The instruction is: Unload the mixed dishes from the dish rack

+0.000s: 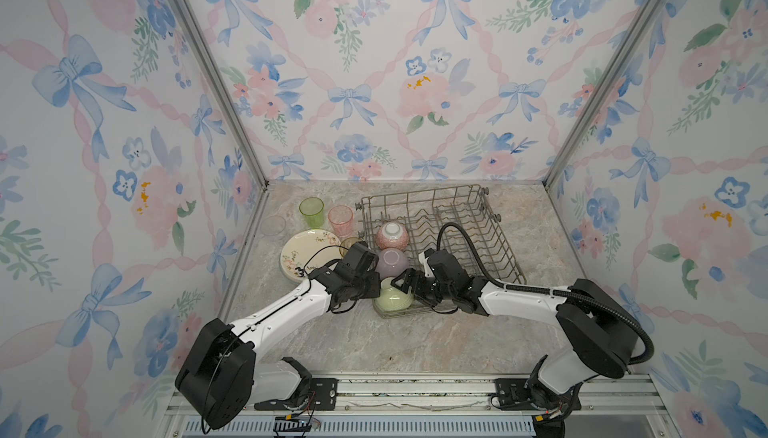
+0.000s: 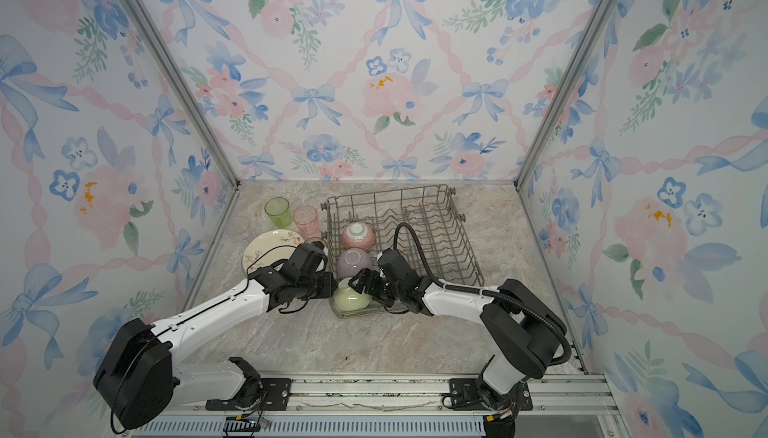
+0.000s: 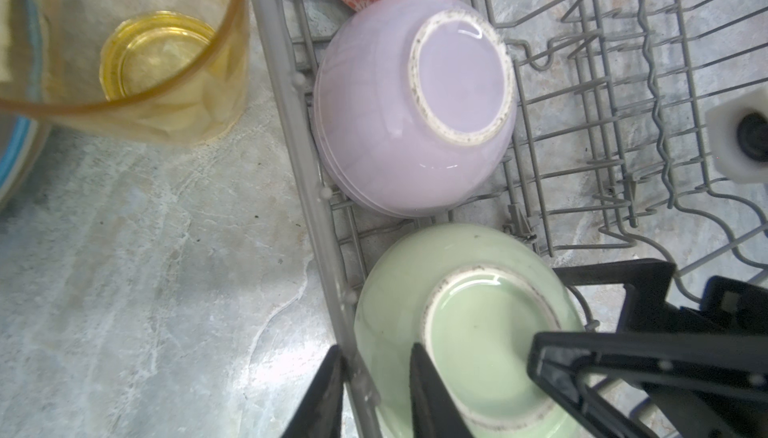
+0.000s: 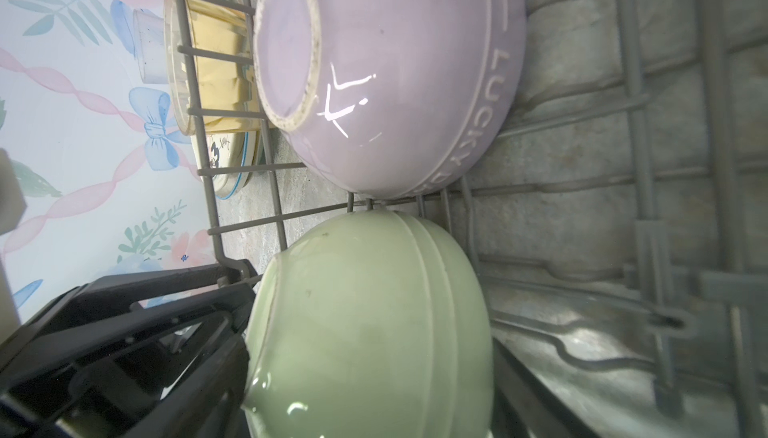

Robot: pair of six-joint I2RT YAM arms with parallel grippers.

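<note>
I see the green bowl (image 3: 399, 286) upside down in the near left corner of the dish rack (image 3: 296, 124). The lilac bowl (image 3: 374, 124) and the pink bowl (image 1: 392, 235) sit upturned in a row behind it. My right hand (image 1: 404, 285) has its jaws spread wide about the green bowl, one finger at its foot ring; whether it presses I cannot tell. My left hand (image 3: 374, 373) straddles the rack's side wire and the bowl's edge, jaws narrow; grasping or not, I cannot tell. On the surface (image 1: 374, 340) left of the rack stand the amber tumbler (image 3: 199, 95), the pink tumbler (image 1: 340, 219), the green tumbler (image 1: 311, 211) and the plates (image 1: 305, 253)
</note>
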